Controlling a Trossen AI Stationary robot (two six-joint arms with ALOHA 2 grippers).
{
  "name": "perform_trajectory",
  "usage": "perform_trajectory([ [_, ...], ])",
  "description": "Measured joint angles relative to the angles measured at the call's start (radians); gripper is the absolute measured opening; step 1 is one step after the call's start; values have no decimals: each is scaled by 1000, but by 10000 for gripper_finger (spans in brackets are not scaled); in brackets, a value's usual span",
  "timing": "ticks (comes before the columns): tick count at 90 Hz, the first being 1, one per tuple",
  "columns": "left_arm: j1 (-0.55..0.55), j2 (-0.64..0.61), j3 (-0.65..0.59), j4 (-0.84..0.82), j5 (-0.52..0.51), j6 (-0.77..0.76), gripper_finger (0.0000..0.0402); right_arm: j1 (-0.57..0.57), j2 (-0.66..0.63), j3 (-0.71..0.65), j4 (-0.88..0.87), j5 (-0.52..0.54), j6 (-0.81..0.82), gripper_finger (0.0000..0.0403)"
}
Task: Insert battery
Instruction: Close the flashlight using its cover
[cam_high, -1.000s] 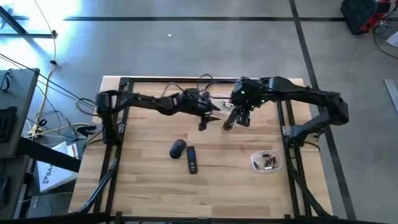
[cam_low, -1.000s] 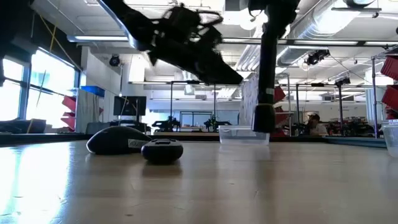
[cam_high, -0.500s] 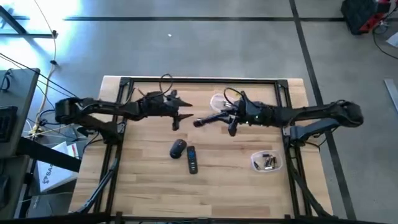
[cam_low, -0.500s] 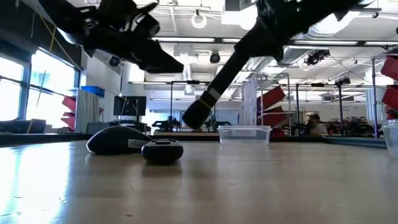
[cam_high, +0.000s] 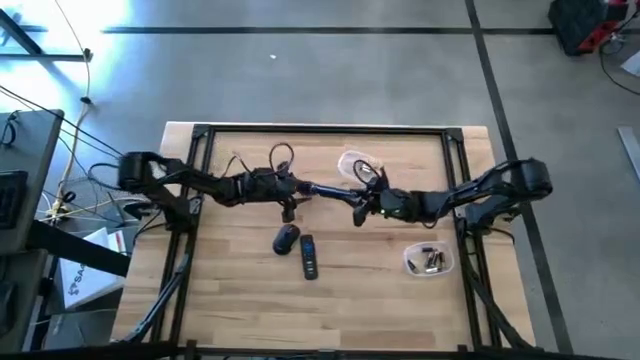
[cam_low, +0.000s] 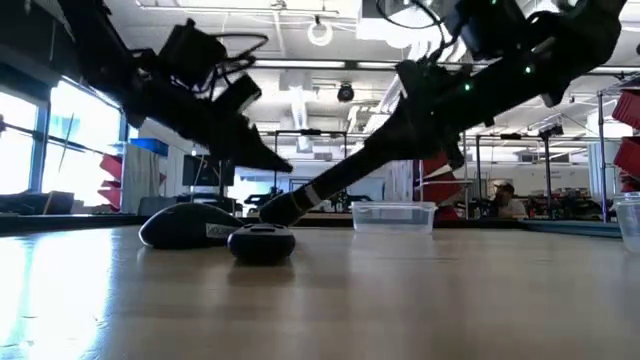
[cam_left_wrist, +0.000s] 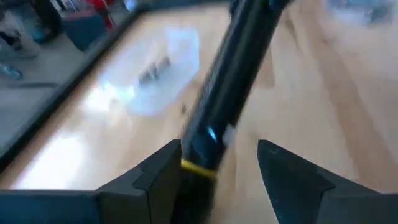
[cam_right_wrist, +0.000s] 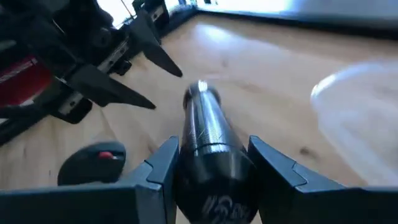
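My right gripper (cam_high: 362, 205) is shut on a black flashlight (cam_high: 330, 192) at the table's middle. The flashlight slants down, its free end (cam_low: 272, 207) toward the table's left and above the mouse and remote. My left gripper (cam_high: 293, 197) stands open just above that end (cam_right_wrist: 199, 90); in the left wrist view the flashlight (cam_left_wrist: 230, 81) runs below and between the fingers, and I see no touch. Batteries lie in a clear tub (cam_high: 428, 261) at the near right. My right gripper pinches the flashlight's barrel (cam_right_wrist: 205, 155) between its two fingers, which lie across it toward its rear end. The fingers come from the table's right, slanting downward. The flashlight is lifted clear of the table, tilted with its free end lower.
A dark computer mouse (cam_high: 286, 238) and a black remote (cam_high: 309, 256) lie on the wood just nearer than the grippers. A second clear tub (cam_high: 355, 165) stands at the far middle. A dark frame (cam_high: 200, 130) borders the tabletop.
My right gripper has turned the flashlight from hanging upright to slanting with its free end toward the table's left, and has come down and toward the near edge. My left gripper has drawn back toward the left and come lower, staying open.
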Motion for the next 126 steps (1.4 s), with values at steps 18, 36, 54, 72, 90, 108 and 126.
perform_trajectory([
  [18, 27, 98, 4, 77, -17, 81, 191, 0, 32, 0, -60, -39, 100, 121],
  [36, 54, 60, 28, 69, -56, 219, 191, 1, 32, 1, -155, -86, 219, 121],
  [54, 131, 75, 120, -49, 107, 330, 191, 0, 32, 1, -235, -139, 297, 121],
  [72, 169, 160, 221, -164, 241, 523, 191, -1, 33, 0, -291, -199, 287, 121],
  [90, 191, 283, 392, -301, 286, 651, 191, -2, 34, -2, -334, -238, 279, 121],
  [108, 195, 332, 518, -491, 308, 747, 191, -3, 34, -2, -366, -261, 269, 119],
  [126, 199, 332, 549, -585, 328, 711, 191, -14, 28, -2, -374, -264, 135, 148],
])
